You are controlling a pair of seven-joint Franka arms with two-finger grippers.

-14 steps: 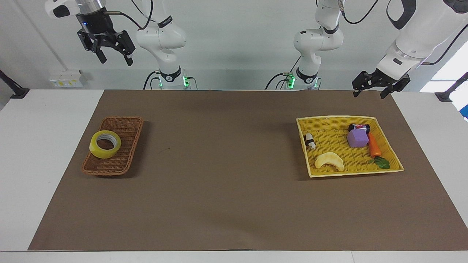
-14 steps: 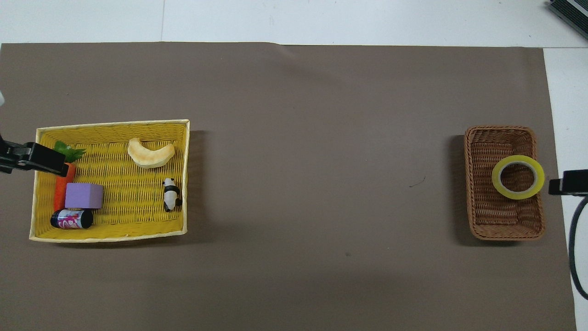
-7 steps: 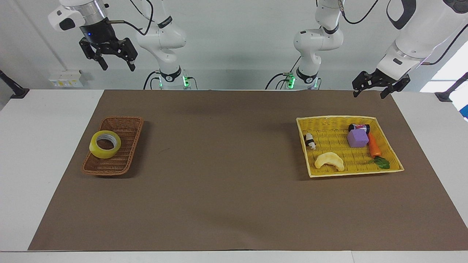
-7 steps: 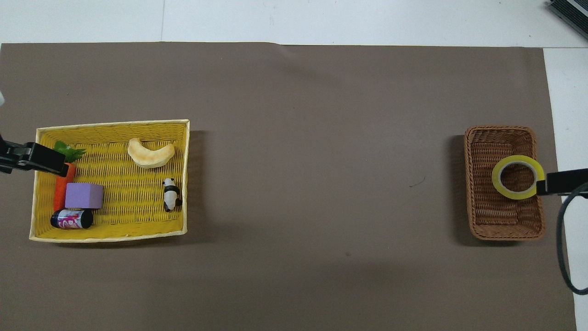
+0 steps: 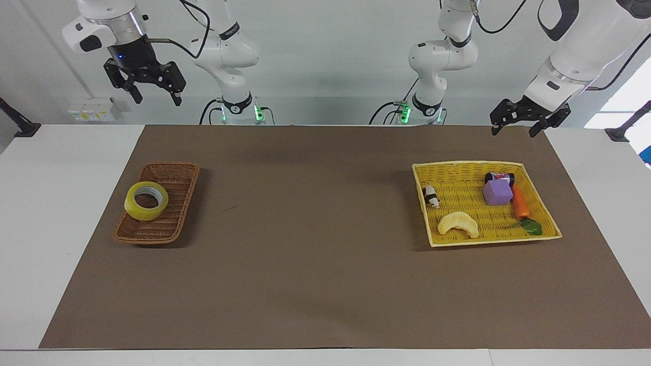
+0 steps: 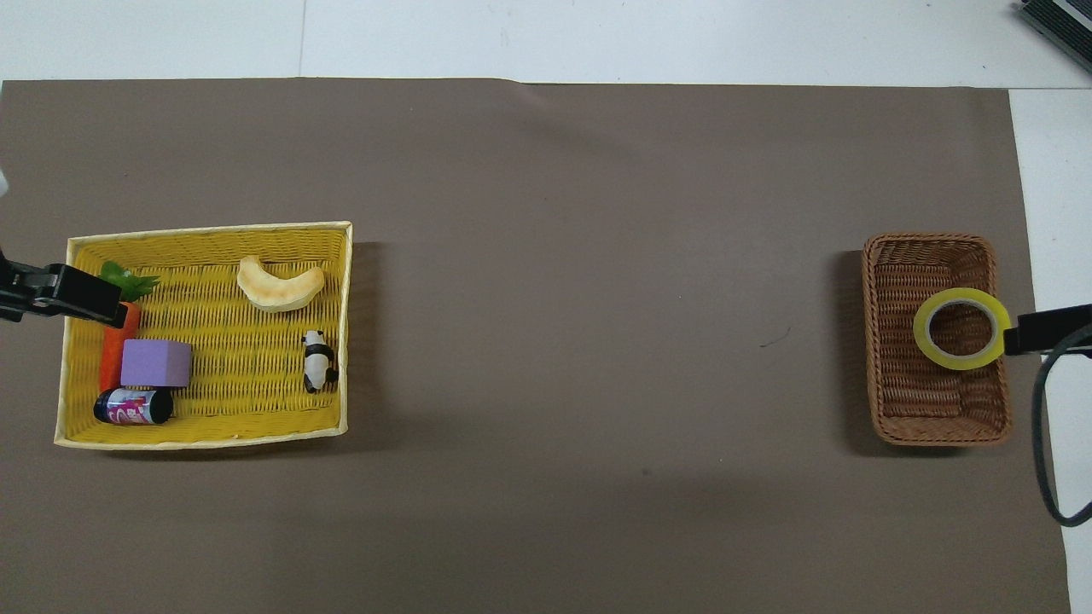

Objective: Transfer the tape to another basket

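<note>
The tape [image 5: 146,201], a yellow ring with a pale core, lies in the brown wicker basket [image 5: 177,175] toward the right arm's end of the table. From overhead the tape [image 6: 961,328] sits against the wall of the basket [image 6: 926,264] on that side. My right gripper [image 5: 155,97] hangs open and empty, high in the air and well above the basket. One of its fingers [image 6: 1045,329] shows in the overhead view beside the tape. My left gripper [image 5: 513,133] waits open and empty by the yellow tray-basket's corner nearest the robots.
A wide yellow woven tray-basket [image 5: 468,165] at the left arm's end holds a purple block [image 5: 497,192], a small can, a toy carrot [image 5: 520,203], a panda figure [image 5: 431,195] and a pale crescent toy [image 5: 459,223]. A brown mat [image 5: 315,244] covers the table.
My right gripper has come down a little and turned, and in the overhead view its finger has moved in to the tape's rim. The left arm and all objects stay put.
</note>
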